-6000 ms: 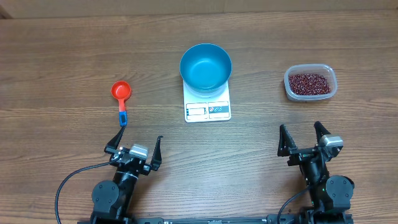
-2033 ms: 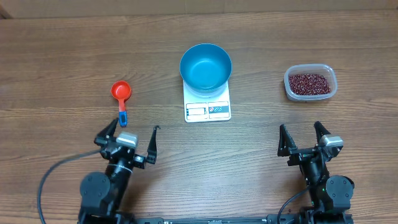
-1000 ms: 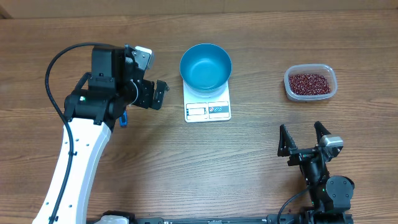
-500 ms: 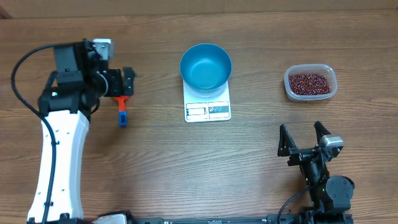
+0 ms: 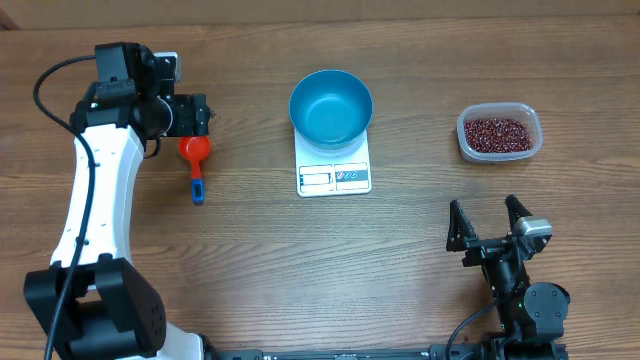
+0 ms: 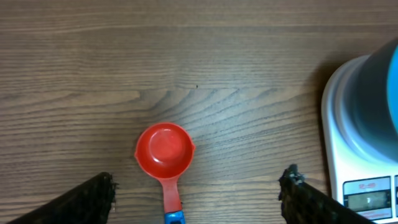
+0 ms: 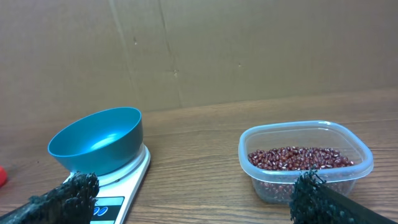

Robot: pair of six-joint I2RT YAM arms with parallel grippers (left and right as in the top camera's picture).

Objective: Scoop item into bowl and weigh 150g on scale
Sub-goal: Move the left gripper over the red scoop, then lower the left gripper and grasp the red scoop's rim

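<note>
The blue bowl (image 5: 331,105) stands empty on the white scale (image 5: 334,176) at the table's middle. The item, small red-brown beans (image 5: 496,132), fills a clear tub (image 5: 527,115) at the right. A red scoop (image 5: 195,150) with a blue handle end lies left of the scale. My left gripper (image 5: 196,118) hangs over the scoop's far end, pointing down, open and empty. In the left wrist view the scoop (image 6: 165,149) lies between my spread fingers (image 6: 93,198), untouched. My right gripper (image 5: 484,210) rests open near the front edge, facing the bowl (image 7: 96,140) and the beans (image 7: 298,157).
A brown cardboard wall (image 7: 199,50) runs along the far edge of the table. The scale's display (image 5: 317,179) faces the front. Bare wood lies between the scoop, the scale and the tub. The white left arm (image 5: 95,200) stretches along the table's left side.
My left arm rose from the front of the table, swung out near the bowl, then moved left and now hangs over the scoop. The right arm has not moved.
</note>
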